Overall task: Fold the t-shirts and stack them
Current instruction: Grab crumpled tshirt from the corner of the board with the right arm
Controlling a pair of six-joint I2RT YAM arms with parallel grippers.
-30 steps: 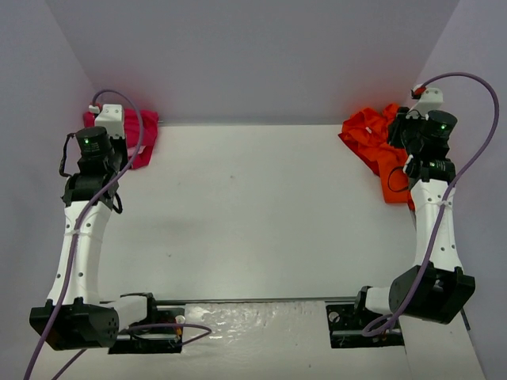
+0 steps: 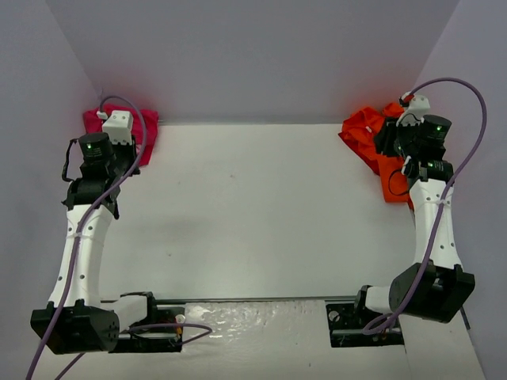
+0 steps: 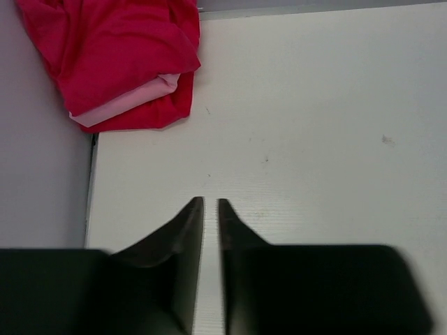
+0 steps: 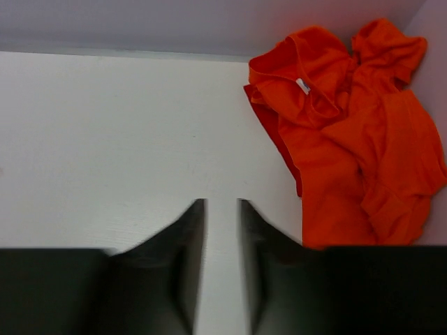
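Grey walls (image 2: 253, 55) are set around a white table (image 2: 253, 206). Red t-shirts (image 3: 126, 56) are bunched in the far left corner. They lie ahead and to the left of the left gripper (image 3: 210, 206), which is nearest to them. Orange t-shirts (image 4: 349, 139) are heaped lengthways along the right wall, ahead and to the right of the right gripper (image 4: 220, 206). Both sets of jaws are parted only a little, and nothing is held. No box or basket can be seen.
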